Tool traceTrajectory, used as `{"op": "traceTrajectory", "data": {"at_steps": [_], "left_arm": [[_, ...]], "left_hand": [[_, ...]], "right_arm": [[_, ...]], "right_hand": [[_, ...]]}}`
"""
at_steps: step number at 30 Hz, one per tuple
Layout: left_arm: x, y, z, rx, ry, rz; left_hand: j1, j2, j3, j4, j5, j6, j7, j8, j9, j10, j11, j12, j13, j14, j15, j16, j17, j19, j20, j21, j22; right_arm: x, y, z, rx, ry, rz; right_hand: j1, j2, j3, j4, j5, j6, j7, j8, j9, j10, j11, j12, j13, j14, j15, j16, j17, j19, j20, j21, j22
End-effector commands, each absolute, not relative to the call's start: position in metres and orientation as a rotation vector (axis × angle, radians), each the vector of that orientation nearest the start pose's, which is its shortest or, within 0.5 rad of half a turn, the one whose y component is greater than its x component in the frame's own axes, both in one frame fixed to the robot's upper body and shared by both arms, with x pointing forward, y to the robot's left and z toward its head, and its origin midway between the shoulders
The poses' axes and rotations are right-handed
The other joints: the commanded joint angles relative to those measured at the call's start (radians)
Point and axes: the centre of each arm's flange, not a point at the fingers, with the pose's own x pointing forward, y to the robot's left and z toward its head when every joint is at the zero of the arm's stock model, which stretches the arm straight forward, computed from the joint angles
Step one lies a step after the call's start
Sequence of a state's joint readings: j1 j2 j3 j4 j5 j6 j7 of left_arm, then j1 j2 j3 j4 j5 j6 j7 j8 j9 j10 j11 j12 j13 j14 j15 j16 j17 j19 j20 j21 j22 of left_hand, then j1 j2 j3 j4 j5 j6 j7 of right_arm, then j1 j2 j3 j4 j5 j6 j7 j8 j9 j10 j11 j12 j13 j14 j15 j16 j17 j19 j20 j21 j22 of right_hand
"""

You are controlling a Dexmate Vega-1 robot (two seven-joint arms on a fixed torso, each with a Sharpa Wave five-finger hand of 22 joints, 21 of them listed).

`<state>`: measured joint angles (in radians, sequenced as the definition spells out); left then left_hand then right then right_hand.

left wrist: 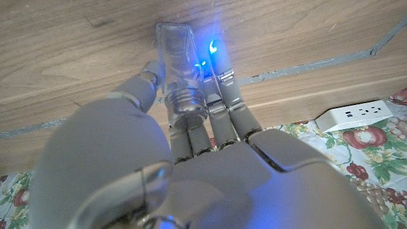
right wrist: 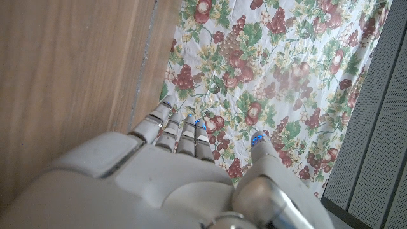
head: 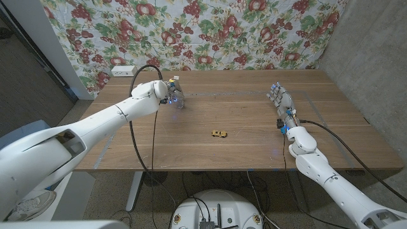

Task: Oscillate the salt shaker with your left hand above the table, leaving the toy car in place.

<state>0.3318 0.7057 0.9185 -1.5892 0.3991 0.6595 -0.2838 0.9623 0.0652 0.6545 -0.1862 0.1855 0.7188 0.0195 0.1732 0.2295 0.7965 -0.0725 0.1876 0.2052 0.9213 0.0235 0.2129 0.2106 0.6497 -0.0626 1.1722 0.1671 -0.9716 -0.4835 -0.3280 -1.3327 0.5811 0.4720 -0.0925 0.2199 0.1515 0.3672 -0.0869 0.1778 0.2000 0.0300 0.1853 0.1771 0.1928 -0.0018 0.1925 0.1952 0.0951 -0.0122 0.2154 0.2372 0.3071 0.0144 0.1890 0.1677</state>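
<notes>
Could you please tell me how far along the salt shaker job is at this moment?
The pick-up looks done: the left hand grips the clear salt shaker, its fingers wrapped around it over the table. Whether it is clear of the wood, or already swinging, one moment cannot show. The toy car sits untouched mid-table. The right hand holds nothing. Left: the oscillating itself.

- Left robot hand [head: 170,95], arm stretched forward, grips a salt shaker [left wrist: 181,76] between its fingers.
- Right robot hand [head: 280,100] holds nothing, fingers extended forward.
</notes>
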Motion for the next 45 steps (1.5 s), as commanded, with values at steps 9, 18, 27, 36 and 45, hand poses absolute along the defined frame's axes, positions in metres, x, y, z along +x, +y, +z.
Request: {"op": "traceTrajectory", "data": {"at_steps": [9, 18, 27, 36, 45], "left_arm": [[0.652, 0.226, 0.094, 1.437, -0.128, 0.086], [0.651, 0.226, 0.095, 1.435, -0.113, 0.083], [0.65, 0.227, 0.097, 1.465, -0.054, 0.054], [0.646, 0.227, 0.1, 1.465, -0.072, 0.088], [0.621, 0.235, 0.104, 1.363, -0.283, 0.214]], "left_hand": [[-0.14, -0.026, -0.04, 0.033, 0.002, -0.101, -0.036, 0.007, -0.021, -0.105, -0.004, 0.001, 0.008, -0.042, -0.231, -0.007, 0.025, -0.098, -0.024, -0.074, 0.002], [-0.187, -0.027, -0.061, 0.042, 0.002, -0.075, -0.023, 0.021, -0.025, -0.071, 0.001, 0.02, 0.009, -0.056, -0.227, 0.006, 0.029, -0.096, -0.015, -0.088, 0.002], [-0.224, -0.064, -0.109, 0.021, 0.006, -0.037, -0.021, 0.042, -0.02, -0.155, -0.003, -0.003, 0.014, -0.196, -0.186, -0.011, 0.027, -0.202, 0.025, -0.149, 0.004], [-0.253, -0.082, -0.172, 0.027, 0.005, -0.184, -0.025, 0.011, -0.017, -0.287, 0.018, -0.011, 0.021, -0.347, -0.133, -0.016, 0.022, -0.315, 0.061, -0.222, 0.006], [-0.319, -0.088, -0.234, 0.034, -0.002, -0.431, -0.086, 0.003, -0.027, -0.555, 0.031, -0.012, 0.014, -0.572, -0.065, -0.03, -0.008, -0.457, 0.113, -0.335, 0.006]], "right_arm": [[0.62, -0.302, -0.065, 0.084, -0.706, 0.078], [0.619, -0.303, -0.065, 0.074, -0.71, 0.081], [0.618, -0.303, -0.065, 0.08, -0.713, 0.082], [0.616, -0.303, -0.067, 0.082, -0.712, 0.081], [0.613, -0.304, -0.068, 0.079, -0.711, 0.08]], "right_hand": [[-0.005, -0.005, 0.004, -0.009, 0.001, 0.004, -0.008, 0.004, 0.001, 0.007, 0.002, 0.002, -0.001, -0.002, 0.009, 0.008, -0.002, 0.0, 0.006, 0.002, 0.002], [-0.006, -0.005, 0.004, -0.009, 0.0, 0.004, -0.009, 0.004, 0.001, 0.007, 0.003, 0.003, -0.001, -0.001, 0.01, 0.009, -0.002, 0.001, 0.008, 0.003, 0.002], [-0.007, -0.005, 0.003, -0.009, 0.0, 0.004, -0.01, 0.003, 0.001, 0.007, 0.002, 0.003, 0.0, 0.0, 0.01, 0.01, -0.002, 0.001, 0.008, 0.003, 0.003], [-0.008, -0.006, 0.003, -0.01, 0.0, 0.004, -0.011, 0.003, 0.001, 0.007, 0.002, 0.003, 0.0, 0.0, 0.01, 0.01, -0.002, 0.002, 0.009, 0.003, 0.003], [-0.009, -0.006, 0.003, -0.009, 0.0, 0.004, -0.012, 0.003, 0.001, 0.008, 0.003, 0.003, 0.0, 0.0, 0.01, 0.011, -0.002, 0.002, 0.009, 0.003, 0.003]]}}
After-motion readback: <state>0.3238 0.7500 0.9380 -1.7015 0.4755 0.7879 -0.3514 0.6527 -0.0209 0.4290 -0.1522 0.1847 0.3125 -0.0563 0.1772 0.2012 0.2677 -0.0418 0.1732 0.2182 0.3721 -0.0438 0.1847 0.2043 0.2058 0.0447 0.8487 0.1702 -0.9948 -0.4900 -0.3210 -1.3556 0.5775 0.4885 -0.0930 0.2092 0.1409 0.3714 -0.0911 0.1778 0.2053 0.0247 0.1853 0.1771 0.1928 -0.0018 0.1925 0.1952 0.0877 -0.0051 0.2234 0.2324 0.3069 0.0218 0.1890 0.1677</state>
